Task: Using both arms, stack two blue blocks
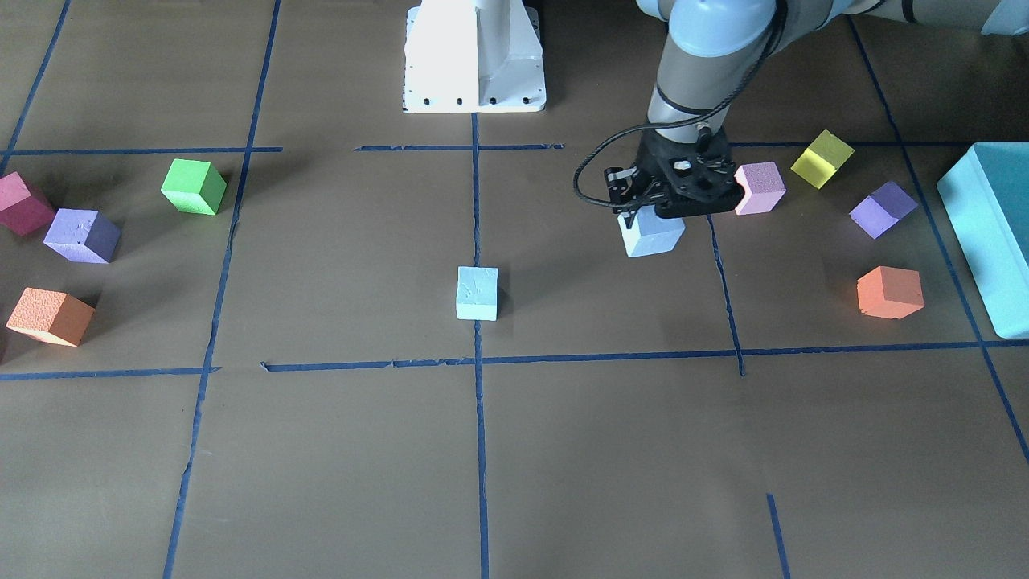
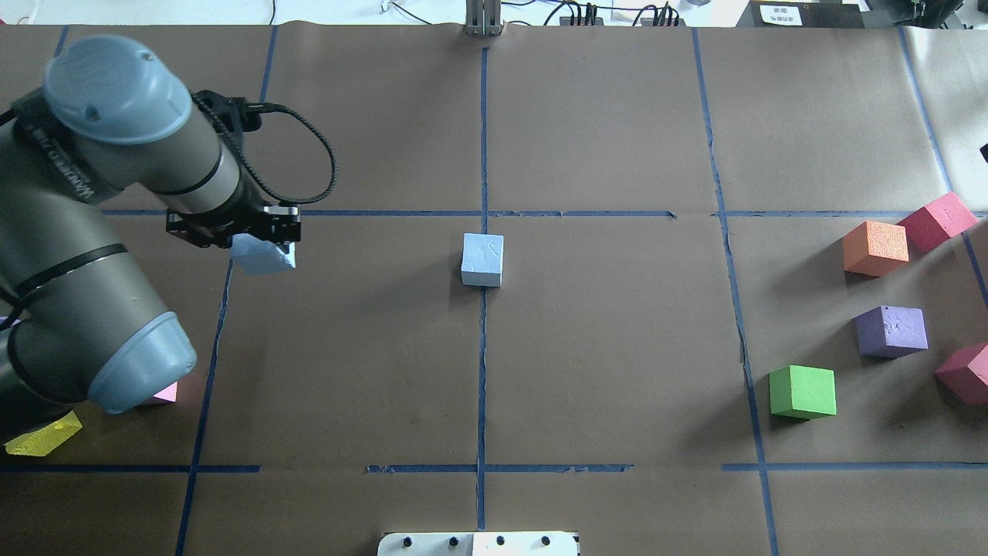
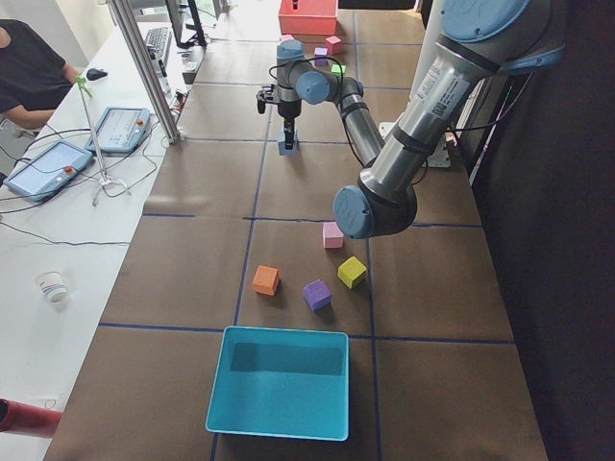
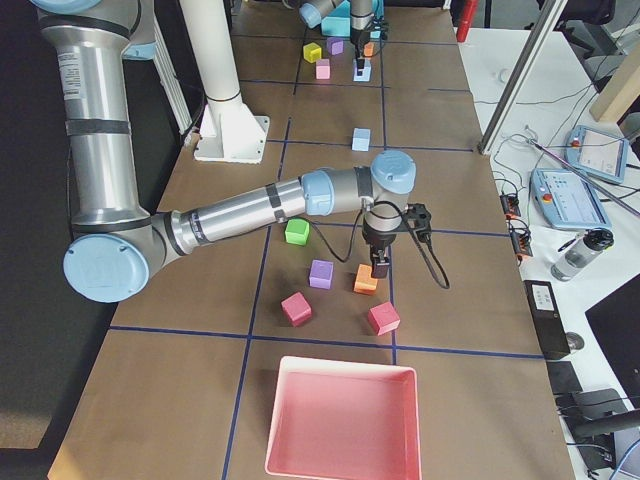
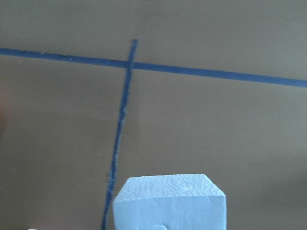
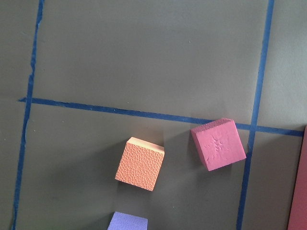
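My left gripper (image 1: 653,215) (image 2: 261,241) is shut on one pale blue block (image 1: 653,235) (image 2: 262,256) and holds it, turned at an angle, high over the brown table on my left side. That block fills the bottom of the left wrist view (image 5: 169,203). The second blue block (image 1: 477,293) (image 2: 482,259) sits on the table's centre line, apart from the gripper. My right gripper (image 4: 380,268) shows only in the exterior right view, hanging over an orange cube (image 4: 366,279) (image 6: 139,164). I cannot tell whether it is open or shut.
Near the left gripper lie pink (image 1: 760,188), yellow (image 1: 821,158), purple (image 1: 883,209) and orange (image 1: 889,293) cubes and a large teal box (image 1: 993,233). On my right lie green (image 2: 803,391), purple (image 2: 891,330) and red (image 2: 936,221) cubes and a pink tray (image 4: 288,400).
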`<action>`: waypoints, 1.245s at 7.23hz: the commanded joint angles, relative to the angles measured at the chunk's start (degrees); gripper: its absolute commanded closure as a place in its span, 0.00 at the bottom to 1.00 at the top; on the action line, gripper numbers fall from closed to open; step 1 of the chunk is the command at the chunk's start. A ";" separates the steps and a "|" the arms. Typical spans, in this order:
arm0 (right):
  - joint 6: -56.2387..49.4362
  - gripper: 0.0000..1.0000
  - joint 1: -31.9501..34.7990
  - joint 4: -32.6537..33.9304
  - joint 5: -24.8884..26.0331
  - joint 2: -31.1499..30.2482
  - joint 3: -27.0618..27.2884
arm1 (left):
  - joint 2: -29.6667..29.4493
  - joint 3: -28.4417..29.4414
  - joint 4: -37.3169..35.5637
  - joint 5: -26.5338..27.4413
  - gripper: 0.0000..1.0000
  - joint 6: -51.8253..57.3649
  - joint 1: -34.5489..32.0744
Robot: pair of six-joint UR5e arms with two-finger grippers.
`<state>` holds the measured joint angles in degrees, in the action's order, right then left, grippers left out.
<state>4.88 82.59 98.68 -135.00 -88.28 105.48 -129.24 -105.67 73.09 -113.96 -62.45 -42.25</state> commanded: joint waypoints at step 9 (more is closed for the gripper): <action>-0.39 0.00 4.86 -11.84 -2.29 -9.28 -4.85 | -20.61 26.39 8.12 0.41 1.00 4.97 7.17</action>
<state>4.43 87.37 86.95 -137.28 -97.53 100.72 -149.67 -80.14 80.81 -113.60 -57.62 -36.20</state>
